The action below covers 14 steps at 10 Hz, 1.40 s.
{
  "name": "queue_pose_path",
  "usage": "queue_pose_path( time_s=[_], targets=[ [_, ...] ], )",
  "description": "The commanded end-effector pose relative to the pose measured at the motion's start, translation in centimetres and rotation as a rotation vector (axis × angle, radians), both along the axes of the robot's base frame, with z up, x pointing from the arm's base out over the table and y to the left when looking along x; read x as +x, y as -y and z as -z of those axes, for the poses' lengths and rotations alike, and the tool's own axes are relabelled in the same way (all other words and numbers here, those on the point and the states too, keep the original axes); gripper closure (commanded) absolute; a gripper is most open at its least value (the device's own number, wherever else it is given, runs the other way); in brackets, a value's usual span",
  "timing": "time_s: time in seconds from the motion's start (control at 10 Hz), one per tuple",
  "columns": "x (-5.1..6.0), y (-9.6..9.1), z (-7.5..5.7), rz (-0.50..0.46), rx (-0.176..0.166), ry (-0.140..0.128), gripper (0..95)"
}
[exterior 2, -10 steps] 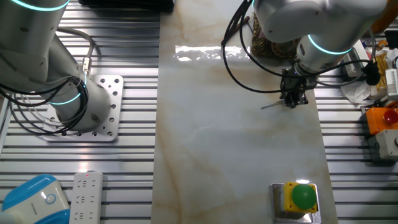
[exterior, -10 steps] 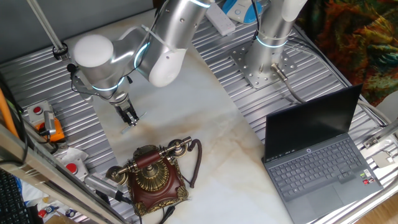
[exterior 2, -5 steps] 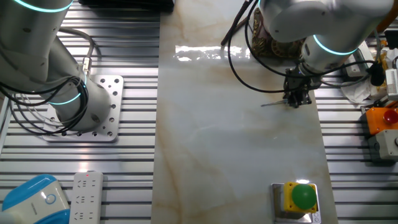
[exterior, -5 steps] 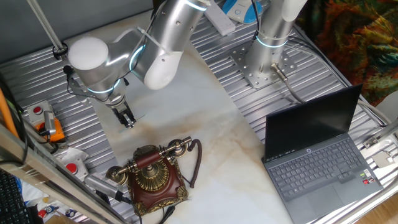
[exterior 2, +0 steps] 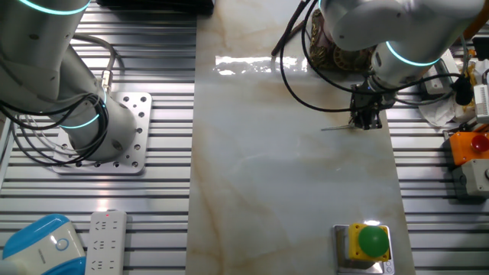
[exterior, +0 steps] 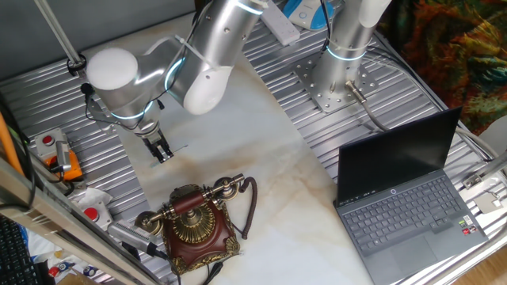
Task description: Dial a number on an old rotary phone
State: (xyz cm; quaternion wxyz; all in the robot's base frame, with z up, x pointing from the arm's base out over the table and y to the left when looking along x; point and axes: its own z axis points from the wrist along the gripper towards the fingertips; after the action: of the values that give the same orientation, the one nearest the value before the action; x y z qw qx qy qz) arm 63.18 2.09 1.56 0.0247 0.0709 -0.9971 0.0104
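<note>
The old rotary phone [exterior: 195, 225] stands near the front edge of the marble table, with a dark reddish-brown body, a brass dial and its handset across the top. In the other fixed view only part of its brass [exterior 2: 330, 55] shows behind the arm. My gripper [exterior: 162, 152] points down just above the table, behind and left of the phone and apart from it. Its fingers look closed together. A thin pale rod [exterior 2: 336, 127] sticks out sideways from the fingertips of the gripper [exterior 2: 367, 121]. I cannot tell if it is gripped.
An open laptop [exterior: 412, 207] sits at the right. A second arm's base [exterior: 337, 79] stands at the back. An orange and red button box [exterior: 57, 154] is at the left, a green button box [exterior 2: 370, 243] across the table, and a power strip [exterior 2: 103, 243] on the ribbed metal.
The gripper shifted slightly left between one second and half a second ago. It has held still since then. The phone has not moved.
</note>
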Motion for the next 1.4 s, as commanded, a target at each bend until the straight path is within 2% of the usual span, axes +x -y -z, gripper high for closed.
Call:
queue_pose_path(
  time_s=[0.1,0.2,0.3,0.4,0.6,0.7,0.9,1.0,1.1,1.2,1.3,1.4],
  targets=[
    [0.07,-0.03,0.22,0.003,-0.015,-0.019,95.0],
    [0.08,-0.04,0.21,0.001,-0.009,-0.017,76.0],
    [0.07,-0.05,0.19,0.008,-0.003,0.003,76.0],
    [0.05,-0.06,0.16,0.017,0.013,0.005,76.0],
    [0.09,-0.03,0.25,0.026,0.014,0.018,76.0],
    [0.12,0.0,0.32,0.03,0.017,0.021,95.0],
    [0.12,0.07,0.48,0.042,0.023,0.024,95.0],
    [0.15,0.09,0.51,0.044,0.027,0.01,95.0],
    [0.15,0.1,0.52,0.046,0.03,0.009,95.0],
    [0.15,0.1,0.53,0.049,0.041,0.011,76.0],
    [0.17,0.09,0.52,0.036,0.02,0.02,76.0],
    [0.18,0.11,0.56,0.033,0.023,0.024,76.0]
  ],
)
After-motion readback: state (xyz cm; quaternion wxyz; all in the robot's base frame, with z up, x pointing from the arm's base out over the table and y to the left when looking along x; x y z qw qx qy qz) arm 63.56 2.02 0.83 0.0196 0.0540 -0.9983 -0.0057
